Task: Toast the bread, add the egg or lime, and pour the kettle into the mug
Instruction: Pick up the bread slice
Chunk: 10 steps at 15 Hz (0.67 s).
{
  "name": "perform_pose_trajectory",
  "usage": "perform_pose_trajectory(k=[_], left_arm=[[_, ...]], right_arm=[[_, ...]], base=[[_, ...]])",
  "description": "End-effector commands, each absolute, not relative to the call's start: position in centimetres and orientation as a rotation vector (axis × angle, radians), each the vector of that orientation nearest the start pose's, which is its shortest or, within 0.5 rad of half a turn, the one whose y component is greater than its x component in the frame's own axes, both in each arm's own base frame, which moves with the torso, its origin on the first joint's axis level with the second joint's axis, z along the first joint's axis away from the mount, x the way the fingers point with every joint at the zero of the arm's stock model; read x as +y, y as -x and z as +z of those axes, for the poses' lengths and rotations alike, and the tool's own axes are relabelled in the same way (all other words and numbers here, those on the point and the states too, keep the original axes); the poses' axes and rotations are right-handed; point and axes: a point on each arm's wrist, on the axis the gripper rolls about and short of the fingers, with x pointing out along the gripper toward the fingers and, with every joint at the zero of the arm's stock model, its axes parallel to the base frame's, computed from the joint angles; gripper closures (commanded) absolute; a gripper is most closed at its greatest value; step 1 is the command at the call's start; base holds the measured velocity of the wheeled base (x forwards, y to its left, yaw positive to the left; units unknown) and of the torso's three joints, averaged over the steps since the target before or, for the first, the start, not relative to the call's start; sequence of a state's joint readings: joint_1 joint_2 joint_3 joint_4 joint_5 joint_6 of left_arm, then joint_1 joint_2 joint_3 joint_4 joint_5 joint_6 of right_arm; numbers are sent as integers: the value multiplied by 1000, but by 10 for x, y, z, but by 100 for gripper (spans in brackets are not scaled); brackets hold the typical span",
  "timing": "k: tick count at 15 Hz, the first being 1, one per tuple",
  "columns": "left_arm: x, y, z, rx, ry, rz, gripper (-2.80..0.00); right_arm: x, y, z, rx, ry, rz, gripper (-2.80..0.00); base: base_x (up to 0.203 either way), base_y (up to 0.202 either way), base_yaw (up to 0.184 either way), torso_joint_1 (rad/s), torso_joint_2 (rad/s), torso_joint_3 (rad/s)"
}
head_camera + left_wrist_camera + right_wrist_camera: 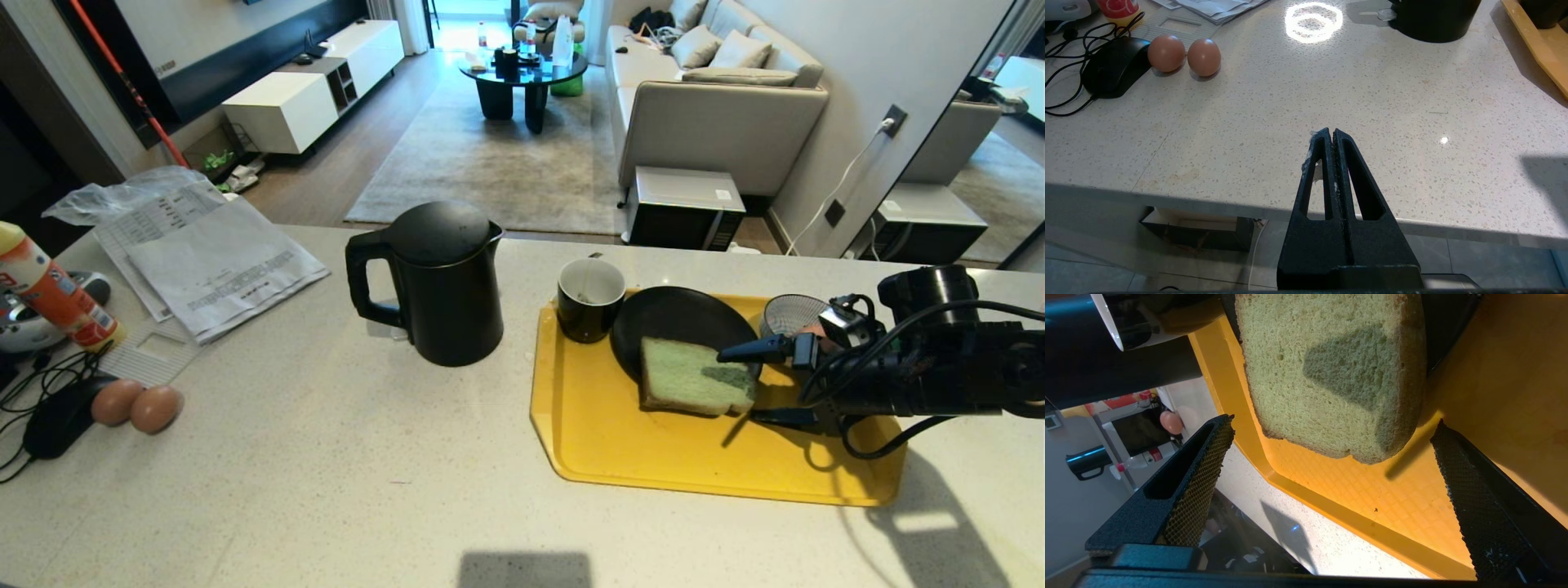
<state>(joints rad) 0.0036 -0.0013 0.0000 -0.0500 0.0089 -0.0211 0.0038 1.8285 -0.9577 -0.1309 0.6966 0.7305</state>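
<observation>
bread pickup: approach stage

bread (692, 376) lies half on the black plate (669, 322), half on the yellow tray (620, 457). right gripper (755, 385) stands wide apart beside its crust; centre both fingers across the slice before closing gently. left gripper (1333, 136) is parked, pressed together.

Your right gripper (744, 386): arm reaching in at a downward slant from the right, jaws spread wide, nothing held. Your left gripper (1329, 134): parked high, fingers pressed together, empty.
</observation>
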Motion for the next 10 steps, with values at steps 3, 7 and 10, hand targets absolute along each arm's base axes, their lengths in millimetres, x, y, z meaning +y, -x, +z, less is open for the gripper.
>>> perform_pose_trajectory(k=[3, 7, 10], left_arm=[[0, 22, 76, -38, 22, 13, 0], [0, 22, 76, -38, 22, 13, 0], [0, 22, 76, -38, 22, 12, 0]], right_arm=[[15, -321, 139, 937, -932, 384, -280], [16, -322, 140, 932, -930, 387, -280], [15, -322, 141, 930, -929, 386, -280]], base=[[0, 0, 0, 0, 0, 0], [0, 0, 0, 0, 0, 0], [0, 0, 0, 0, 0, 0]])
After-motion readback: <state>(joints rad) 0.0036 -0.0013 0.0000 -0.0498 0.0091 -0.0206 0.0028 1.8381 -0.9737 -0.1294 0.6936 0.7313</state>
